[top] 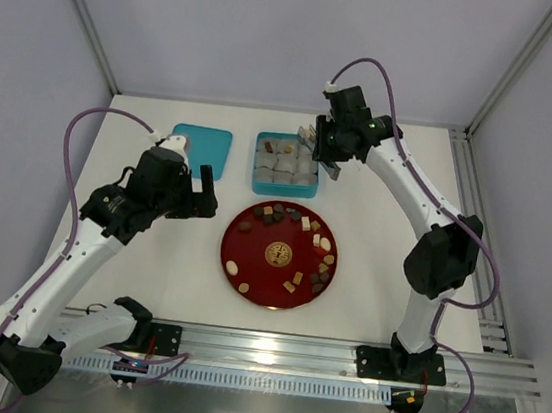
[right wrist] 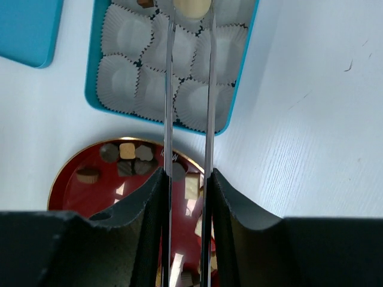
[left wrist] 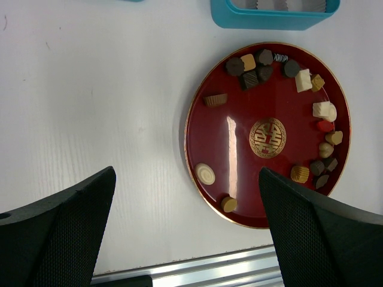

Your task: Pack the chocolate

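Observation:
Several chocolates [top: 304,223], dark, light brown and cream, lie round the edge of a red round plate [top: 259,265]; they also show in the left wrist view [left wrist: 248,62]. A teal box [top: 258,160] lined with white paper cups [right wrist: 125,36] stands behind the plate. My right gripper [right wrist: 187,179] is shut on metal tongs [right wrist: 169,89]. The tong tips pinch a cream chocolate [right wrist: 191,7] over the box's far row. A brown piece [right wrist: 143,3] sits in a far cup. My left gripper [left wrist: 186,179] is open and empty above the table, left of the plate [left wrist: 239,155].
A teal lid [top: 201,147] lies flat left of the box; it also shows in the right wrist view [right wrist: 27,30]. An aluminium rail [top: 289,349] runs along the table's near edge. Grey walls close in the back and sides.

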Robot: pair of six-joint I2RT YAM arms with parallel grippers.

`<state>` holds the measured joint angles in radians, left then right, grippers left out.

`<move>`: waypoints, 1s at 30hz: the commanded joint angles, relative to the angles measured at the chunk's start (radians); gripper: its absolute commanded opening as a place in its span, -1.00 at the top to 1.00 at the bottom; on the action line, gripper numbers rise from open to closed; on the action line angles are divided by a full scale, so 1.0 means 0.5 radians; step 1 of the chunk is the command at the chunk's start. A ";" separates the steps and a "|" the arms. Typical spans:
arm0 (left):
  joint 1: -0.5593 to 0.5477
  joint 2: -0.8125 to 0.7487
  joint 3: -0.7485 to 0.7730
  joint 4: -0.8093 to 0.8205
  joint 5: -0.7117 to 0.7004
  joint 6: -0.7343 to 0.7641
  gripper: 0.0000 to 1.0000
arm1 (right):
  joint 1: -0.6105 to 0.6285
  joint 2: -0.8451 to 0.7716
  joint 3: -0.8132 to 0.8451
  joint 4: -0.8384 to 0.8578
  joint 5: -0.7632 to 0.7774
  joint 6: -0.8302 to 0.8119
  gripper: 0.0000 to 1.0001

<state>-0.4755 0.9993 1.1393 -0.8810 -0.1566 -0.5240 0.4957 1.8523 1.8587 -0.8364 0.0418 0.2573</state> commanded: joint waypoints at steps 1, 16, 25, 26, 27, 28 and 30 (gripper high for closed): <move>0.009 -0.004 0.059 0.001 0.000 -0.001 -1.00 | -0.040 0.096 0.182 0.041 0.027 -0.064 0.39; 0.009 0.002 0.102 -0.054 -0.024 0.026 -0.99 | -0.093 0.370 0.194 0.126 0.073 -0.085 0.39; 0.009 -0.001 0.108 -0.057 -0.027 0.035 -1.00 | -0.093 0.428 0.194 0.142 0.091 -0.076 0.38; 0.009 -0.004 0.105 -0.054 -0.030 0.032 -0.99 | -0.093 0.428 0.185 0.154 0.088 -0.073 0.39; 0.009 -0.010 0.102 -0.057 -0.033 0.032 -1.00 | -0.093 0.431 0.170 0.154 0.076 -0.070 0.39; 0.009 -0.007 0.102 -0.057 -0.030 0.035 -0.99 | -0.093 0.434 0.167 0.157 0.070 -0.067 0.39; 0.009 -0.011 0.102 -0.057 -0.037 0.035 -0.99 | -0.093 0.449 0.160 0.169 0.070 -0.067 0.38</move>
<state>-0.4755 1.0039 1.1645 -0.9039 -0.1577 -0.5159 0.4477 2.0842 1.9362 -0.8001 0.0681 0.2306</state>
